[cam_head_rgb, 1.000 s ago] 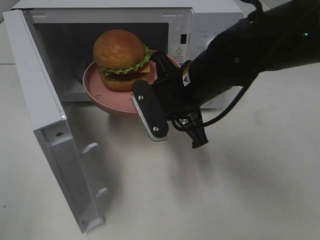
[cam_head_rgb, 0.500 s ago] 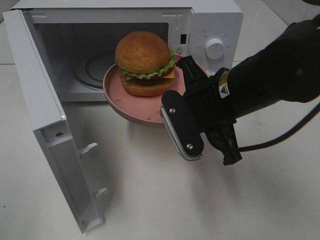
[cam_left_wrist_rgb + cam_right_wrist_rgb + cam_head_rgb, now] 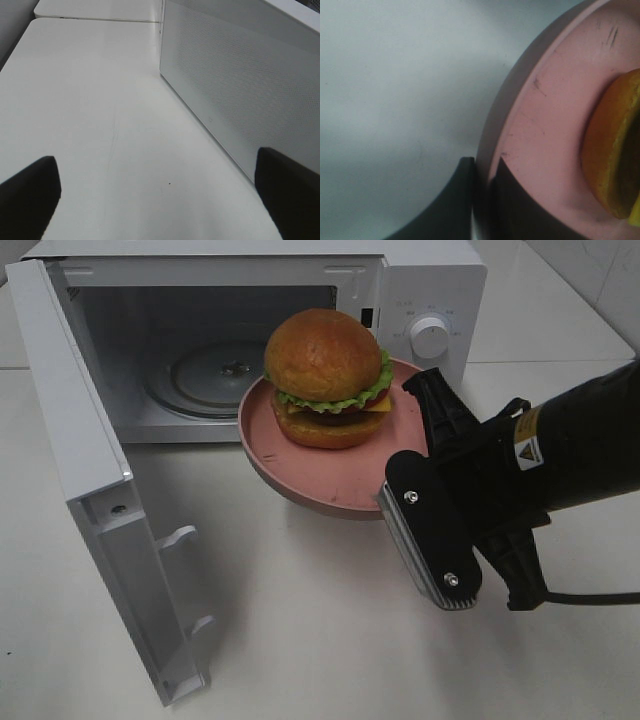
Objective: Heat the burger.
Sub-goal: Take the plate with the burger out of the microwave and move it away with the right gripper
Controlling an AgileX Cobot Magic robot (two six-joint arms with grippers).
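The burger (image 3: 325, 375), with a golden-brown bun, green lettuce and yellow cheese, sits on a round pink plate (image 3: 330, 490). The plate hangs in the air just in front of the open microwave (image 3: 430, 280), outside its cavity. My right gripper (image 3: 420, 405) is shut on the plate's right rim. In the right wrist view the right gripper (image 3: 485, 170) pinches the plate (image 3: 555, 125) rim, with the burger (image 3: 612, 160) at the edge. My left gripper (image 3: 160, 200) is open and empty beside the microwave's open door. It is out of the high view.
The microwave door (image 3: 80, 460) swings out to the left and reaches toward the table's front. The glass turntable (image 3: 215, 375) inside is bare. The control knob (image 3: 430, 337) is on the right panel. White tabletop (image 3: 300, 640) spreads in front.
My right gripper has drawn the plate and burger out of the microwave cavity, rightward and toward the front. The door has stayed still.
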